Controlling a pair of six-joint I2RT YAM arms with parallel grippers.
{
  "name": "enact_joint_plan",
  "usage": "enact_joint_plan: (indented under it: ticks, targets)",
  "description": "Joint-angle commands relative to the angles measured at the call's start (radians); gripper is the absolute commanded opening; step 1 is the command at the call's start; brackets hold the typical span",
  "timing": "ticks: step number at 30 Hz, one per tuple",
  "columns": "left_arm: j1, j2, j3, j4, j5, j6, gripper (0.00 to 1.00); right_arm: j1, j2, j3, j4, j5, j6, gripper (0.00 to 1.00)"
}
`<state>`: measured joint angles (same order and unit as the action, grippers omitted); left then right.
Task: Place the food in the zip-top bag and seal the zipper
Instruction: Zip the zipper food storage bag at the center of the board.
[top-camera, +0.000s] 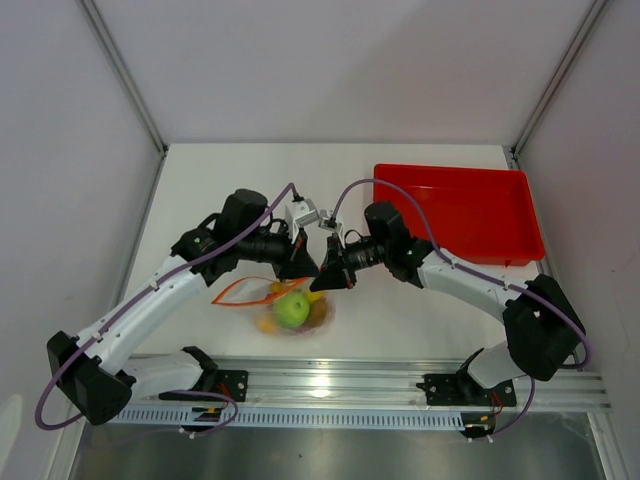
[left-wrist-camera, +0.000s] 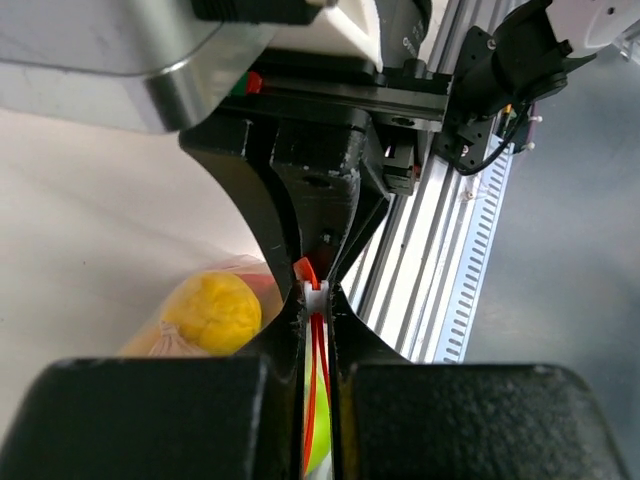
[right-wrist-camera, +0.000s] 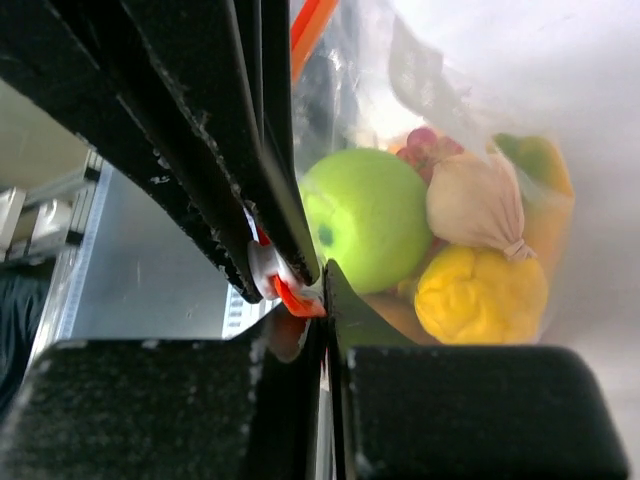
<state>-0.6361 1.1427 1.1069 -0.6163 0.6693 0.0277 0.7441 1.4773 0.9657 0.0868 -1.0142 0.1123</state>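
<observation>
Both pincers meet tip to tip above the front middle of the white tabletop (top-camera: 420, 310). The left pincer (top-camera: 300, 264) is nipped narrow on the orange-red zipper (left-wrist-camera: 312, 405), the strip running straight down the thin slit between its black fingers (left-wrist-camera: 270, 400). A small white piece (left-wrist-camera: 316, 293) sits on the strip right at the tips. The right pincer (top-camera: 335, 272) is pressed tight on the same zipper from the other side; in its wrist view the strip shows orange at the tips (right-wrist-camera: 296, 302) and again higher up along the bag's edge. Below the two pincers sits the clear zip-top bag (top-camera: 318, 318), its mouth edge trailing off to the left as a thin orange line; whether its base rests on the tabletop cannot be told. Inside the bag lie the green apple (right-wrist-camera: 365, 230), a bright yellow fruit (right-wrist-camera: 480, 295), a pale tan piece (right-wrist-camera: 475, 200) above it, purple grapes (right-wrist-camera: 424, 142) behind and a yellow-orange fruit (right-wrist-camera: 545, 170) at the far side. The red tray (top-camera: 530, 215) sits well apart at the back right.
</observation>
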Motion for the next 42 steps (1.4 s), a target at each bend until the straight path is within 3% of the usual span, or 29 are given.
enact_joint_plan:
  ticks: [1, 4, 7, 15, 17, 18, 20, 22, 23, 26, 32, 42]
  targets:
    - [-0.007, 0.002, -0.018, 0.004, -0.023, -0.006, 0.01, -0.002, -0.055, -0.053, 0.271, 0.051, 0.125, 0.0]
    - [-0.007, -0.012, -0.019, -0.005, -0.066, -0.008, 0.01, -0.032, -0.086, -0.142, 0.445, 0.126, 0.263, 0.0]
    - [-0.007, -0.027, -0.021, -0.016, -0.094, -0.008, 0.01, -0.054, -0.104, -0.189, 0.51, 0.178, 0.335, 0.0]
    - [-0.007, -0.058, -0.042, -0.037, -0.111, -0.009, 0.09, -0.061, -0.126, -0.229, 0.564, 0.207, 0.389, 0.0]
    - [-0.007, -0.066, -0.044, -0.033, -0.111, -0.008, 0.07, -0.06, -0.123, -0.216, 0.548, 0.184, 0.368, 0.0]
    - [-0.007, -0.067, -0.044, -0.033, -0.106, -0.005, 0.01, -0.058, -0.117, -0.2, 0.488, 0.169, 0.345, 0.0]
    - [-0.007, -0.069, -0.042, -0.026, -0.088, -0.002, 0.01, -0.052, -0.112, -0.155, 0.371, 0.106, 0.252, 0.04]
    - [-0.007, -0.067, -0.039, -0.025, -0.073, -0.002, 0.0, -0.039, -0.136, -0.134, 0.283, 0.101, 0.173, 0.18]
    - [-0.007, -0.066, -0.039, -0.023, -0.067, -0.003, 0.0, -0.035, -0.149, -0.125, 0.242, 0.12, 0.091, 0.34]
    - [-0.007, -0.067, -0.038, -0.02, -0.057, 0.001, 0.01, -0.031, -0.176, -0.078, 0.073, 0.132, -0.034, 0.45]
    - [-0.007, -0.057, -0.03, -0.017, -0.027, 0.006, 0.01, -0.022, -0.134, 0.05, -0.194, 0.118, -0.164, 0.44]
    - [-0.007, -0.06, -0.03, -0.034, -0.008, 0.012, 0.01, 0.001, -0.031, 0.2, -0.337, 0.095, -0.264, 0.27]
